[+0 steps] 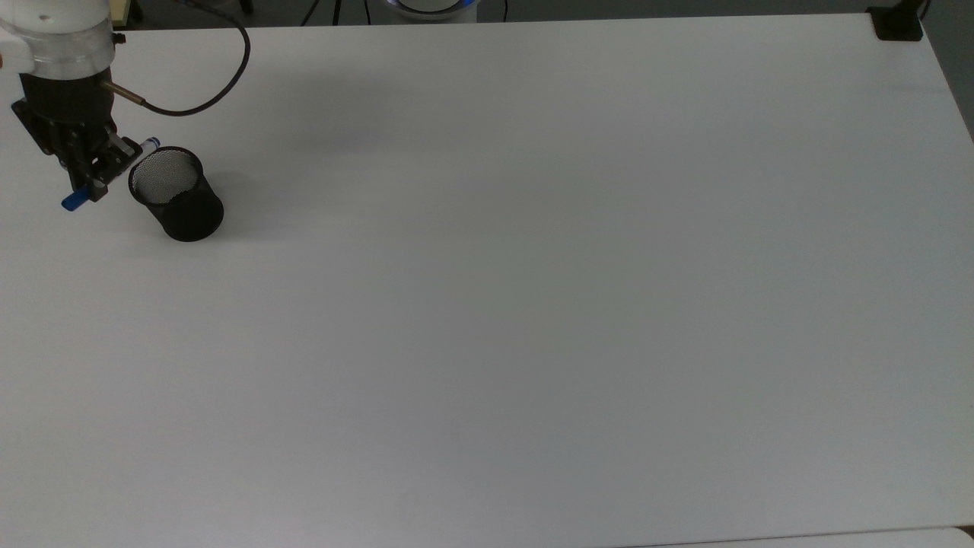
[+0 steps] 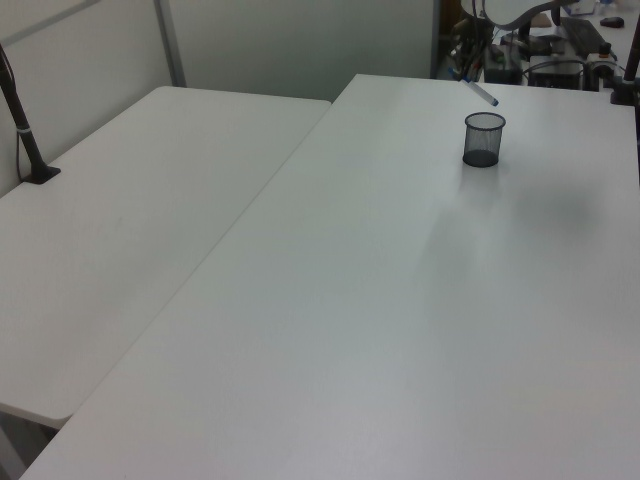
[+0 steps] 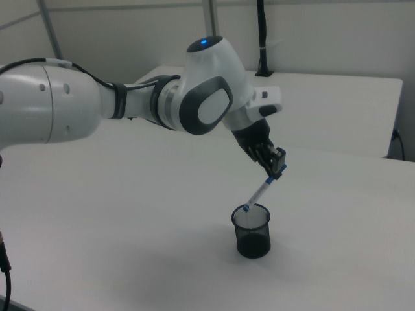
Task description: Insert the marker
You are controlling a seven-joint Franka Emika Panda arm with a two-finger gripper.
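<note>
While the arm [image 3: 97, 103] hangs over the table [image 1: 533, 304], I see the gripper [image 1: 85, 176] pinching the marker [image 1: 106, 172] near its blue cap end. Fingers are pressed onto the barrel from both sides, clearest in the right view [image 3: 275, 165].

Marker is in the air, tilted, not upright. In the right view it slopes down from the gripper to the mesh cup [image 3: 251, 231], its small blue end sitting right at the cup's rim on the right view's left side. I can't tell whether that tip is just inside the rim or only level with it. In the top view the cap sticks out below the gripper and the far tip shows just beside the cup's rim [image 1: 164, 176], on the top view's left.

In the left view the marker [image 2: 482, 94] sits above the cup [image 2: 483, 139], with a visible gap between them.

Cup stands upright on the table, mouth open, near the top view's left edge. A black cable [image 1: 213, 91] loops off the wrist.
</note>
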